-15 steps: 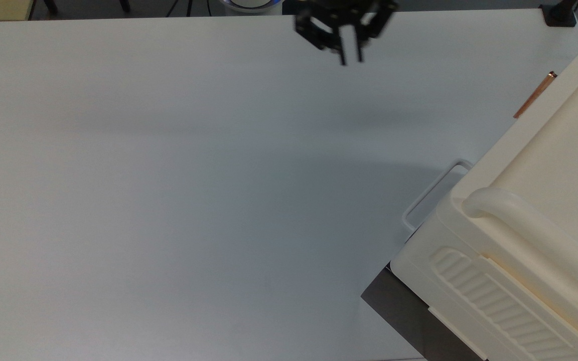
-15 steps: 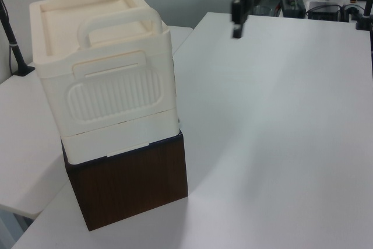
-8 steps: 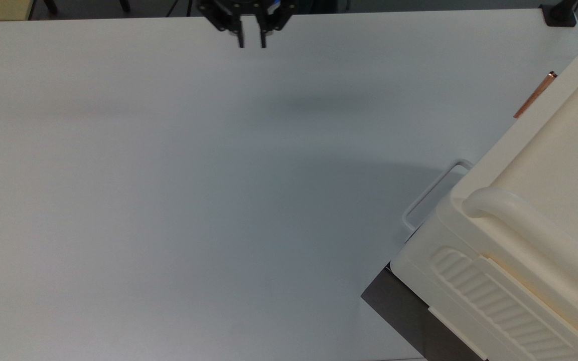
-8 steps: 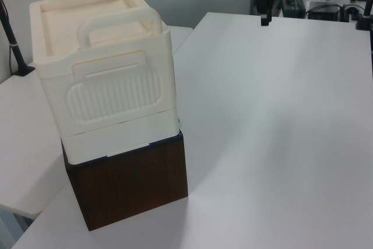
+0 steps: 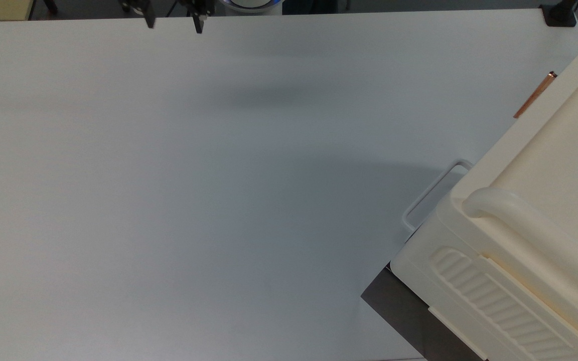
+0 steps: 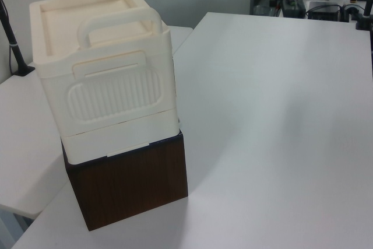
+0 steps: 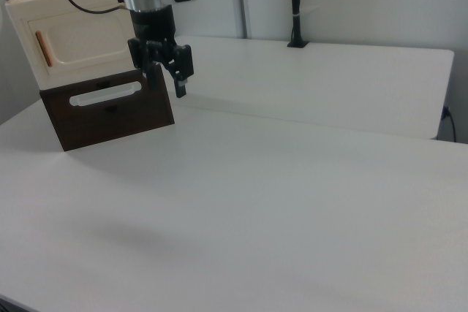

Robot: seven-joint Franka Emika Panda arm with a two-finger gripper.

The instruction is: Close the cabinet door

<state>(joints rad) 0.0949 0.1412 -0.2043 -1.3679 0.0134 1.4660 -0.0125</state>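
The cream cabinet (image 5: 535,210) fills the top view's lower right corner and stands at the left view's left (image 6: 105,80), with rounded handles on top and a ribbed side panel. In the right view, the cabinet door (image 7: 80,38) lies flat against the cabinet's front, and its copper bar handle (image 7: 44,49) sits near the right view's left edge. That handle (image 5: 535,95) also pokes out in the top view. My gripper (image 5: 174,22) hangs open at the table's far edge, well away from the cabinet. In the right view the gripper (image 7: 165,82) is empty.
The cabinet rests on a dark brown wooden box (image 6: 128,185) with a white wire loop (image 7: 106,93) on its front; the loop (image 5: 432,195) also shows in the top view. The white table (image 5: 193,190) spreads wide. A black post (image 7: 295,5) stands behind the table.
My gripper has travelled toward the top view's left along the far table edge, away from the cabinet, and its fingers have spread apart. The cabinet has not moved.
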